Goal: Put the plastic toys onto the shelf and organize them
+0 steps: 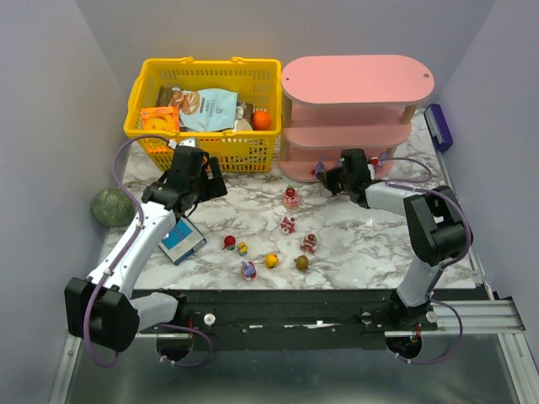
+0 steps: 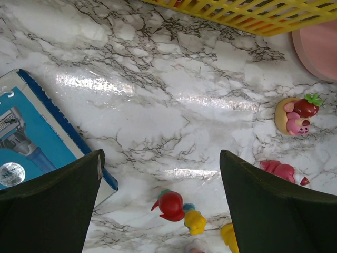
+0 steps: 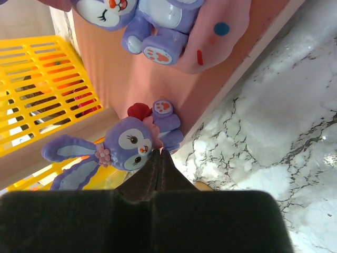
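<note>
Reading the top view first: my left gripper point(image 1: 200, 180) hangs spread wide over the marble table point(image 1: 379, 244), just near of the yellow basket point(image 1: 202, 101), and holds nothing. My right gripper point(image 1: 328, 177) is clenched, its tip at the left end of the lowest board of the pink shelf point(image 1: 358, 80). The loose plastic toys point(image 1: 288, 225) lie scattered between the two arms. The red round toy point(image 1: 229, 242) sits near and right of the left gripper, which is the closer tool.

Left wrist view: jaws well apart with bare marble between them. The red round toy lies at the near edge of that gap, and a yellow toy point(image 2: 196, 221) is just beside it. A strawberry-topped pink toy point(image 2: 295, 115) lies off right, toward the shelf.

Right wrist view: jaws pressed together, the tip touching a purple bunny point(image 3: 124, 145). The bunny lies on the lowest board at its edge, ears stretched left toward the basket. I cannot tell if any of it is pinched.

Judgement: the next pick suits the left arm, which would reach near-right for the red round toy.
</note>
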`<state>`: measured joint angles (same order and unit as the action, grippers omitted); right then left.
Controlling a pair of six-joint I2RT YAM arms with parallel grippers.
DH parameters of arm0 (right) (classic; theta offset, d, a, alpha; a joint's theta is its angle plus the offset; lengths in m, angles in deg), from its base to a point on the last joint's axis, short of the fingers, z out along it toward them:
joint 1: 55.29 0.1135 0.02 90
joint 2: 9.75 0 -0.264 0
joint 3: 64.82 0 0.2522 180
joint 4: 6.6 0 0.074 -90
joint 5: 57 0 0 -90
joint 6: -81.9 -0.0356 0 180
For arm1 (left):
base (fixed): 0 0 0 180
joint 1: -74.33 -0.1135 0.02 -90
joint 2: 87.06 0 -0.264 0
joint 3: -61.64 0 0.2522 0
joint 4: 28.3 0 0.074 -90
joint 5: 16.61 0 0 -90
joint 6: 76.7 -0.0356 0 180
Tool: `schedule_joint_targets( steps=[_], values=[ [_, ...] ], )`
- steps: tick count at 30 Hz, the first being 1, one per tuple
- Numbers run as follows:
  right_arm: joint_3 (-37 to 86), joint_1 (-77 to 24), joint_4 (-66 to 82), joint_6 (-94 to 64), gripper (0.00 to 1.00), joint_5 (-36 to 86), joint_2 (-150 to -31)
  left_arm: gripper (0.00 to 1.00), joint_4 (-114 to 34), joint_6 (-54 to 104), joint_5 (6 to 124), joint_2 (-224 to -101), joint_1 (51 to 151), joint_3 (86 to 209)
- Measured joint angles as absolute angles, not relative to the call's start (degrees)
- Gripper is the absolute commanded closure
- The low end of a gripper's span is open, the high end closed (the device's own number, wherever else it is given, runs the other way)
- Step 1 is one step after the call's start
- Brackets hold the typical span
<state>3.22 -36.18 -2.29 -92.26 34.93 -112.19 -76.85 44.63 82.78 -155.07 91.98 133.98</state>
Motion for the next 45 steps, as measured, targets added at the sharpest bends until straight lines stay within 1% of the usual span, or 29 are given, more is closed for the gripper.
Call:
schedule_joint_targets(
  steps=[31, 35, 41, 44, 45],
  values=[
    [5.8, -36.2, -5.1, -94.2, 0.99, 30.7, -116.9, 0.01, -76.9, 44.6, 82.8, -155.2, 92.0, 134.0],
    [3.5, -35.9, -6.2, -94.1, 0.99, 30.5, -114.8, 0.01, -76.9, 44.6, 82.8, -155.2, 92.0, 134.0],
    [-0.6, -35.9, -6.8, -94.0, 0.99, 30.3, -107.7, 0.01, -77.0, 44.6, 82.7, -154.5, 92.0, 134.0],
    [-3.8, -35.9, -6.6, -93.8, 0.92, 30.3, -102.6, 0.01, -77.5, 44.7, 82.1, -153.1, 92.0, 134.0],
    [-4.7, -35.9, -6.1, -93.5, 0.85, 30.3, -100.9, 0.01, -77.8, 44.7, 81.8, -152.8, 92.0, 134.0]
  ],
)
